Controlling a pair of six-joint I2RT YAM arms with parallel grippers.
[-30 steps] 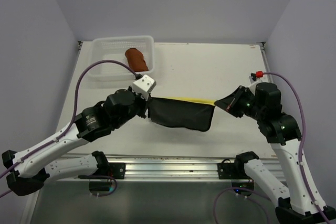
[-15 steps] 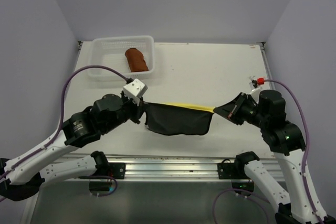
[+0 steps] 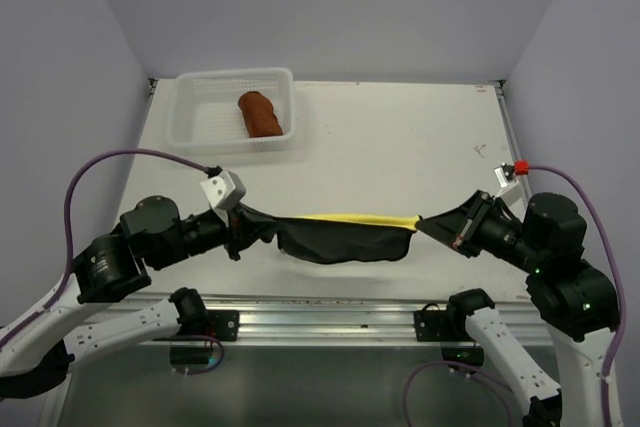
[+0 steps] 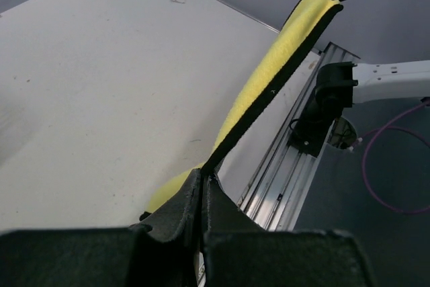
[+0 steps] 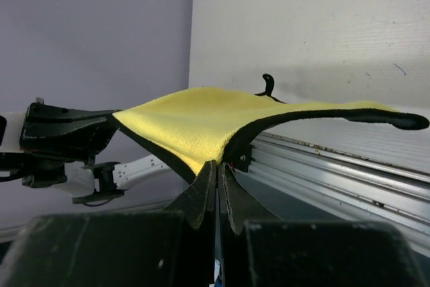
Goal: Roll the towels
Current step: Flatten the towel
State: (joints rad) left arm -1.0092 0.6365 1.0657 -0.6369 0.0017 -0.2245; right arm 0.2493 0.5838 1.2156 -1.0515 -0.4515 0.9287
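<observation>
Stretching the yellow towel (image 3: 345,232) between them, the left gripper (image 3: 258,230) and right gripper (image 3: 425,221) each have jaws clamped on an opposite end, holding it sagging above the white table (image 3: 400,137) near its front edge. This looks like the spreading step before rolling, so next it likely needs lowering flat. The rust-brown towel (image 3: 261,113) already lies rolled in the white mesh basket (image 3: 235,75) at the far left corner, pale lavender walls (image 3: 330,7) surround the table, and an aluminium rail (image 3: 330,317) runs along the front.
</observation>
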